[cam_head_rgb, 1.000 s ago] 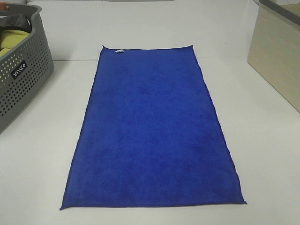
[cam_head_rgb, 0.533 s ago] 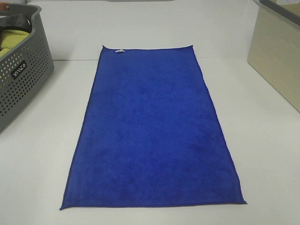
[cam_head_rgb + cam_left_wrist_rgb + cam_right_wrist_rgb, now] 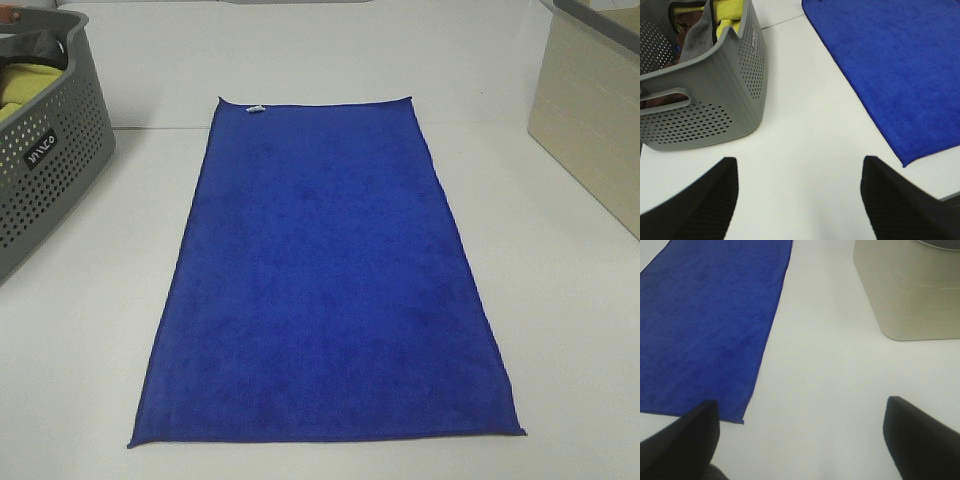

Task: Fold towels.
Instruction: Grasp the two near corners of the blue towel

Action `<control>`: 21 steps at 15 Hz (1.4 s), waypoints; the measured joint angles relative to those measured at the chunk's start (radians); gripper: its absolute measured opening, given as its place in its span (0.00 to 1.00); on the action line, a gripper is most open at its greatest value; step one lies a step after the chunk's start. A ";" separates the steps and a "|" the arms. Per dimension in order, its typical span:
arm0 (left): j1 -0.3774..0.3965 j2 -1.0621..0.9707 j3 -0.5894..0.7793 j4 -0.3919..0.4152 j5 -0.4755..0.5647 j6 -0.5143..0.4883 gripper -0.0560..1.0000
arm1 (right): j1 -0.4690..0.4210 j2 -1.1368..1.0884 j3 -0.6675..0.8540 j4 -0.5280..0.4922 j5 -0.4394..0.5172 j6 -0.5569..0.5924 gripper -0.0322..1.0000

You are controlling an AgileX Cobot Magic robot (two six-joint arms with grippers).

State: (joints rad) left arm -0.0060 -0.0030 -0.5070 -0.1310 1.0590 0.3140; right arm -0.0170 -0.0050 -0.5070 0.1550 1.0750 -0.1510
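Observation:
A royal-blue towel [image 3: 320,280] lies flat and fully spread on the white table, long side running away from me, with a small white tag [image 3: 255,109] at its far left corner. Neither arm shows in the exterior high view. In the left wrist view my left gripper [image 3: 799,200] is open above bare table, the towel's [image 3: 890,65] near left corner off to one side of it. In the right wrist view my right gripper [image 3: 800,440] is open over bare table beside the towel's [image 3: 710,325] near right corner. Nothing sits between either pair of fingers.
A grey perforated basket [image 3: 40,170] holding a yellow-green cloth [image 3: 730,15] and a dark cloth [image 3: 690,25] stands at the left. A beige bin [image 3: 590,110] stands at the right. White table [image 3: 560,320] surrounds the towel.

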 joint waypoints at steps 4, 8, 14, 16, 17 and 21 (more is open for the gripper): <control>0.000 0.000 0.000 0.000 0.000 0.000 0.68 | 0.000 0.000 0.000 0.000 0.000 0.000 0.84; 0.000 0.000 0.000 0.000 0.000 0.000 0.68 | 0.000 0.000 0.000 0.000 0.000 0.000 0.84; 0.000 0.000 0.000 0.000 0.000 0.000 0.68 | 0.000 0.000 0.000 0.000 0.000 0.000 0.84; 0.000 0.000 0.000 0.000 0.000 0.000 0.68 | 0.000 0.000 0.000 0.000 0.000 0.000 0.84; 0.000 0.000 0.000 0.000 0.000 0.000 0.68 | 0.000 0.000 0.000 0.000 0.000 0.000 0.84; 0.000 0.000 0.000 0.000 0.000 0.000 0.68 | 0.000 0.000 0.000 0.000 0.000 0.000 0.84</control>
State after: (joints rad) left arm -0.0060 -0.0030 -0.5070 -0.1310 1.0590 0.3140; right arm -0.0170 -0.0050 -0.5070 0.1550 1.0750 -0.1510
